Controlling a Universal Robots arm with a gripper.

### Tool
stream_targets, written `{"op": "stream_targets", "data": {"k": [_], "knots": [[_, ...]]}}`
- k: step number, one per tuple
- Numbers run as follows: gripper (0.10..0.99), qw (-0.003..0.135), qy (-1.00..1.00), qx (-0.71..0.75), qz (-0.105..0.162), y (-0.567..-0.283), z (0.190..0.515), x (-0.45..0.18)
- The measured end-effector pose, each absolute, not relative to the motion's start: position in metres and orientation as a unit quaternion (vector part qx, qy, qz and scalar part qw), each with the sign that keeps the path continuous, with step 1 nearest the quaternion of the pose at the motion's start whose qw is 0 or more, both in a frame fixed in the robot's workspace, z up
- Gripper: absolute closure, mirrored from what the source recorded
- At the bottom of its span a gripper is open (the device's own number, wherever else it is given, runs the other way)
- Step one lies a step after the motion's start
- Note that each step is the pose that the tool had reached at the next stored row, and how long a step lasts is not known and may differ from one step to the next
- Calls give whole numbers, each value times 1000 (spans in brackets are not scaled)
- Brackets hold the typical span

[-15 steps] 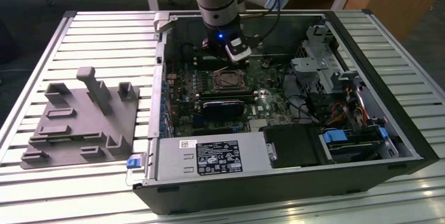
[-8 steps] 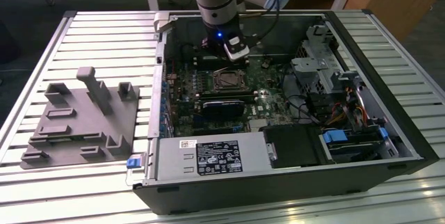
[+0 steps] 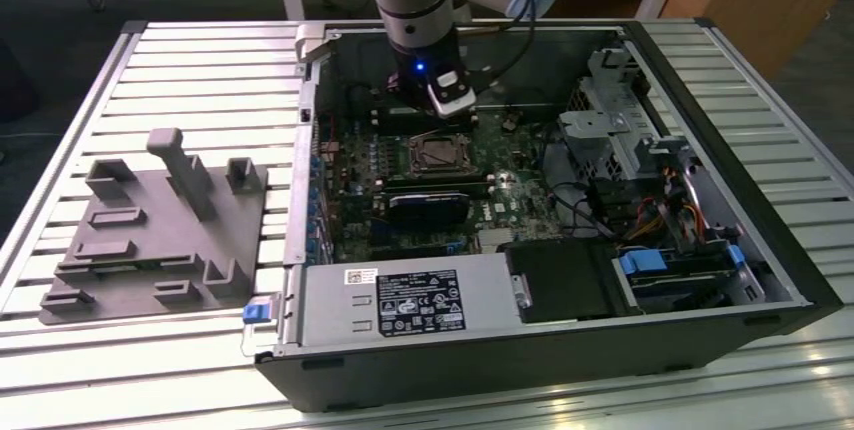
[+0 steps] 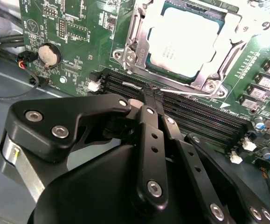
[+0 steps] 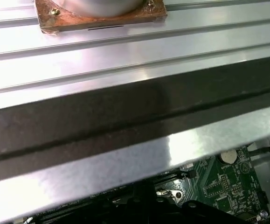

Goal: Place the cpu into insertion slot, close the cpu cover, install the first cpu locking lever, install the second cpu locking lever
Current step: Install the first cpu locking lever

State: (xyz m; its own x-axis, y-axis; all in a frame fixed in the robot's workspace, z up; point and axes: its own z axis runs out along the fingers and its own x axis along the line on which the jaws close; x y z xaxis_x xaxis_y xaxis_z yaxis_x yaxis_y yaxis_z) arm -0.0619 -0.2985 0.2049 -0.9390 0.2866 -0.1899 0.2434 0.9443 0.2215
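Note:
The cpu [image 4: 183, 39] lies with its pale face up in the insertion slot [image 3: 434, 155] on the green motherboard. The grey metal cpu cover [image 4: 135, 32] lies flat around it, framing the chip in its window. A thin metal locking lever [image 4: 190, 93] runs along the socket's edge beside the black memory slots [image 4: 200, 116]. My gripper [image 4: 151, 95] has its black fingers [image 4: 146, 140] drawn together, shut, with the tips right at that lever. I cannot tell whether they pinch it. In the exterior view my gripper [image 3: 434, 110] hangs inside the case just behind the socket.
The open computer case [image 3: 747, 250] lies on a slatted aluminium table [image 3: 187, 70]. A grey fixture block [image 3: 147, 230] sits at the exterior view's left. A power supply [image 3: 400, 300], drive cages [image 3: 627, 140] and cables surround the board. A coin battery [image 4: 49, 54] sits near the socket.

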Motion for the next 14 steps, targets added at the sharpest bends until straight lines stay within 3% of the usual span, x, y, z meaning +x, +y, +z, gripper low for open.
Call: {"op": "stream_targets", "data": {"k": [14], "knots": [[980,115,974,175,89,-295,199,-63]]}}
